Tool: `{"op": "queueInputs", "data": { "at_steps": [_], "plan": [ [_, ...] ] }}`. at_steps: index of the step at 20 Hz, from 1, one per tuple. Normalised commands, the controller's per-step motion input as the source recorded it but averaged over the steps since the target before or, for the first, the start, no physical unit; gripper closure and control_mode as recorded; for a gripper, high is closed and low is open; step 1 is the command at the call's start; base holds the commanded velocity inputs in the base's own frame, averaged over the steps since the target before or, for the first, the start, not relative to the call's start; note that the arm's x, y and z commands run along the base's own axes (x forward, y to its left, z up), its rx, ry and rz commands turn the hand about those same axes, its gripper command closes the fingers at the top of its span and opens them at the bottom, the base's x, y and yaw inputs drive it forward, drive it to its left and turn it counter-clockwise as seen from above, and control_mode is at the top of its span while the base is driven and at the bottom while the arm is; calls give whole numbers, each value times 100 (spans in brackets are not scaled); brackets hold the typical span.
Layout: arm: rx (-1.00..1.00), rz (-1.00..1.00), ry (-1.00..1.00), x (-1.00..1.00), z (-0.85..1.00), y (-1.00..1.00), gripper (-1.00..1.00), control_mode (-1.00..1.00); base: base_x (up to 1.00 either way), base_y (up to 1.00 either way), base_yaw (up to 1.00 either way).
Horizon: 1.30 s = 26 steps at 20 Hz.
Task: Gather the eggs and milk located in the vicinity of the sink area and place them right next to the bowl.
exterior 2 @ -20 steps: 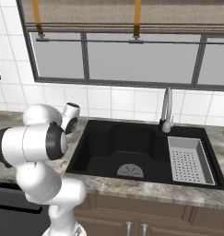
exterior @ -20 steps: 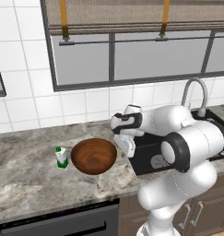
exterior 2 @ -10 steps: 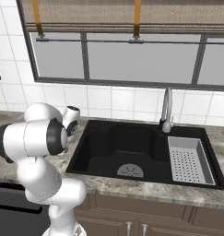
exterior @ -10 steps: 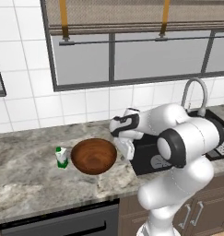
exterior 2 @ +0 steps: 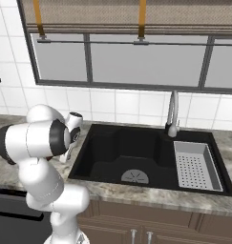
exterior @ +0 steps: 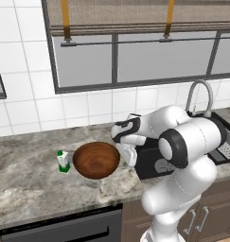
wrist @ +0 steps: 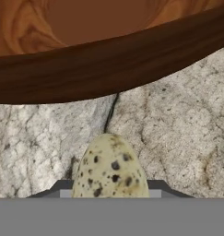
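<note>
A pale, dark-speckled egg [wrist: 110, 167] is sitting clamped in the gripper [exterior: 126, 155] at the bottom centre of the hand view, just beside the glossy brown bowl [exterior: 96, 160] arching across the top. Bare marbled countertop [wrist: 178, 133] is lying open between them. The milk [exterior: 63, 161] is standing against the bowl's left rim.
</note>
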Motion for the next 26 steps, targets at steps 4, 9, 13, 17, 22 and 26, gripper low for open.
{"op": "queueInputs", "data": {
  "at_steps": [4,9,13,17,22,26],
  "plan": [
    [0,0,0,0,0,0,100,-100,0,0,0],
    [0,0,0,0,0,2,-100,-100,0,0,0],
    [0,0,0,0,0,3,-100,-100,0,0,0],
    [0,0,0,0,7,1,-100,-100,0,0,0],
    [0,0,0,-6,28,-5,-100,-100,0,0,0],
    [0,-2,0,-3,46,-26,-100,-100,0,0,0]
  ]
}}
